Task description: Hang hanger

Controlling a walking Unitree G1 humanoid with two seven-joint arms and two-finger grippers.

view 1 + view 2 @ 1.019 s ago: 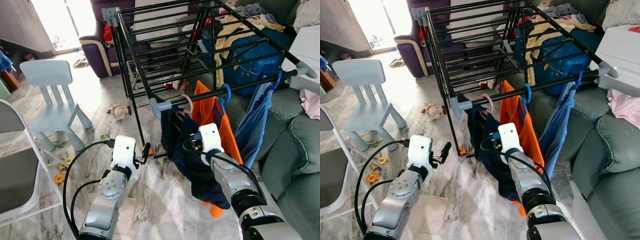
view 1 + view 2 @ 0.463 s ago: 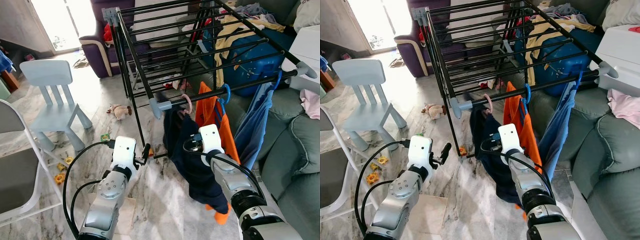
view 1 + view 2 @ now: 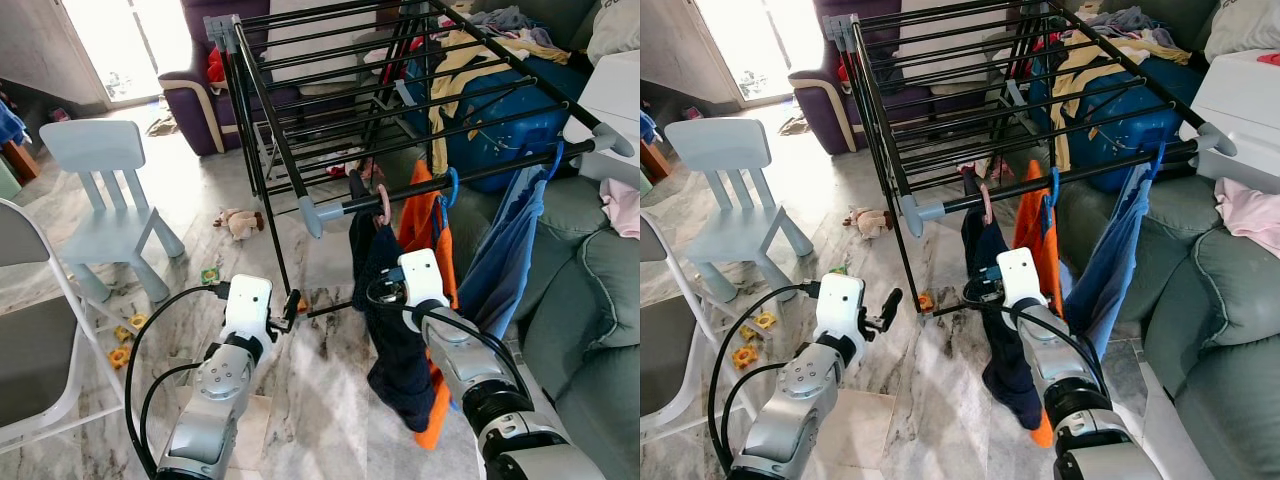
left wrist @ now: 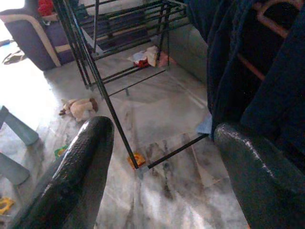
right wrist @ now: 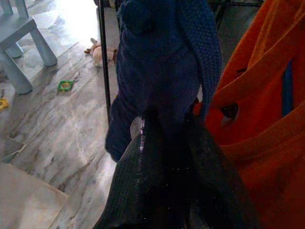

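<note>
Here the pink hanger (image 3: 383,203) hooks over the front rail of the black drying rack (image 3: 300,110), carrying a dark navy garment (image 3: 392,330) beside an orange garment (image 3: 425,225). The right gripper (image 5: 164,143) pinches the navy knit cloth between its fingers. The left gripper (image 4: 157,157) hovers well above the marble floor (image 3: 320,390), fingers spread apart, holding nothing.

Pink hanger (image 3: 985,203) with navy garment (image 3: 1002,330) hooked on drying rack (image 3: 940,208) front bar, beside orange shirt (image 3: 1038,235); right gripper (image 3: 975,290) at the navy fabric.
</note>
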